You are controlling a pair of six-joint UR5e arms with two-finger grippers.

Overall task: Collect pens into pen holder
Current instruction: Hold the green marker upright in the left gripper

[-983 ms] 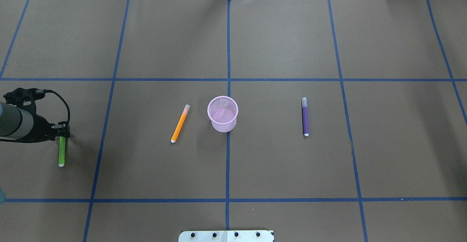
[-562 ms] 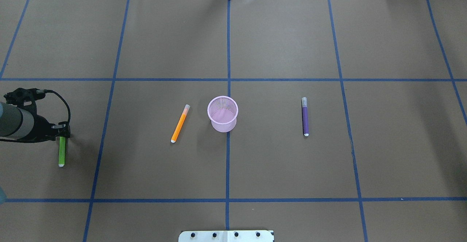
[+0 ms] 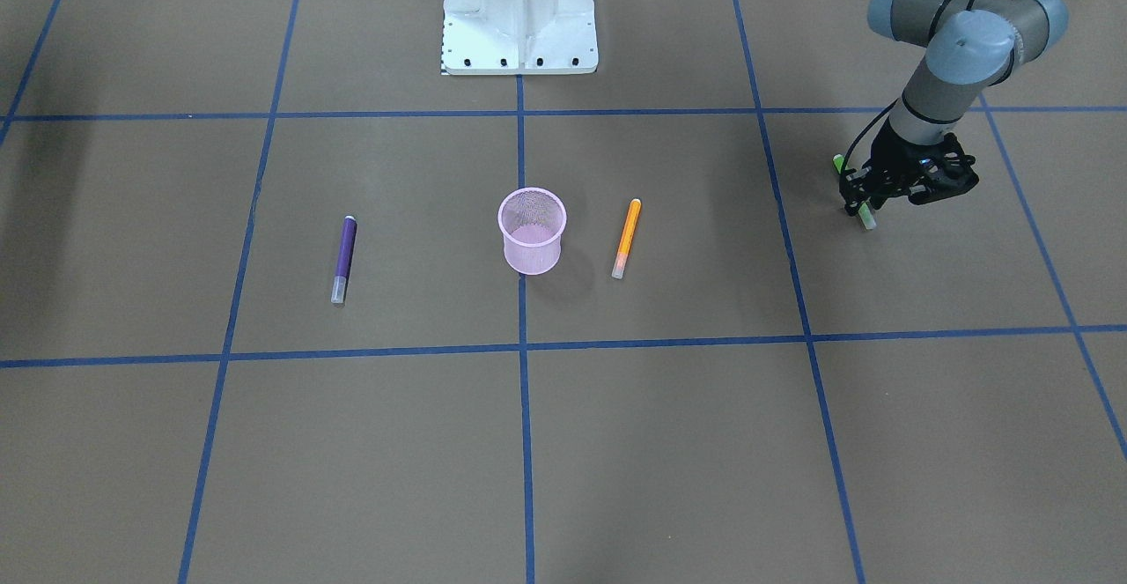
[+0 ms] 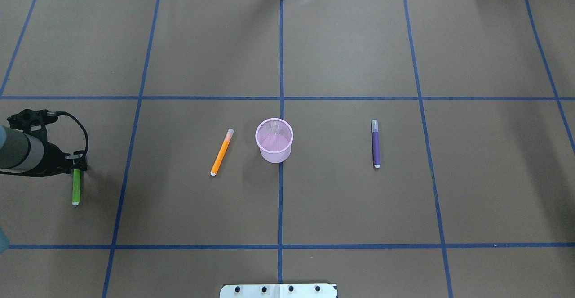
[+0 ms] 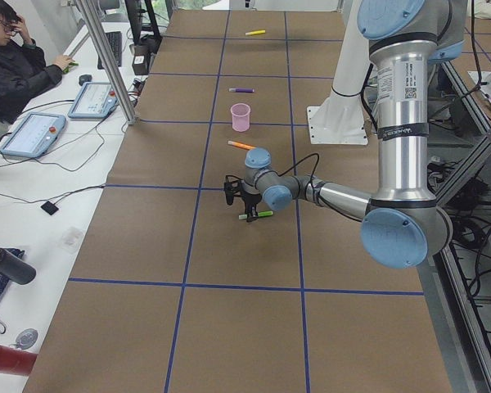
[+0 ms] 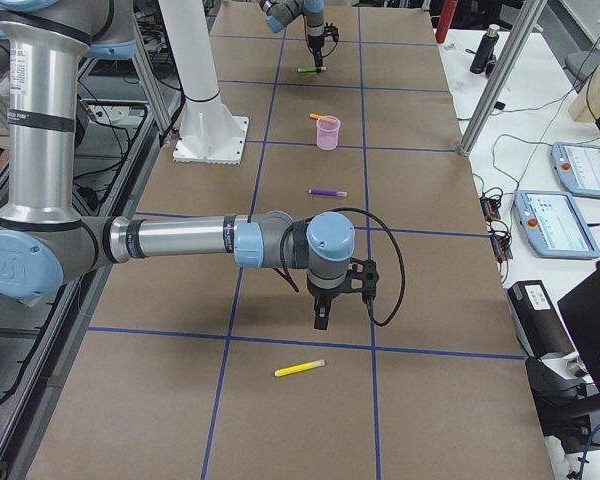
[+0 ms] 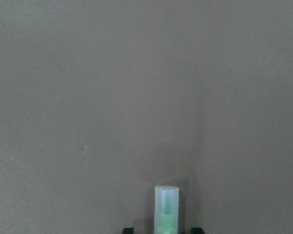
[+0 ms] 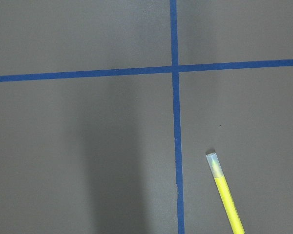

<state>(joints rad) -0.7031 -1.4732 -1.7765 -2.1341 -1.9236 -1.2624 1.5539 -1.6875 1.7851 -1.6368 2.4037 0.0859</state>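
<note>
The pink mesh pen holder (image 4: 274,140) (image 3: 532,230) stands upright at mid table. The orange pen (image 4: 222,152) (image 3: 626,238) lies just to its left and the purple pen (image 4: 375,144) (image 3: 344,258) further to its right. The green pen (image 4: 76,190) lies near the table's left edge. My left gripper (image 4: 76,163) (image 3: 867,207) is low over its capped end. In the left wrist view the cap (image 7: 166,209) sits between the two fingertips (image 7: 128,229) with a gap on each side. The yellow pen (image 8: 225,195) (image 6: 300,368) lies near my right gripper (image 6: 320,320); I cannot tell whether that gripper is open or shut.
The robot's white base plate (image 4: 278,290) (image 3: 519,11) sits at the near middle edge. Blue tape lines (image 4: 280,199) divide the brown table. An operator (image 5: 16,65) and teach pendants (image 5: 33,135) (image 6: 580,170) are beside the far edge.
My left arm has stayed in place over the green pen. The pens and the pen holder have not moved.
</note>
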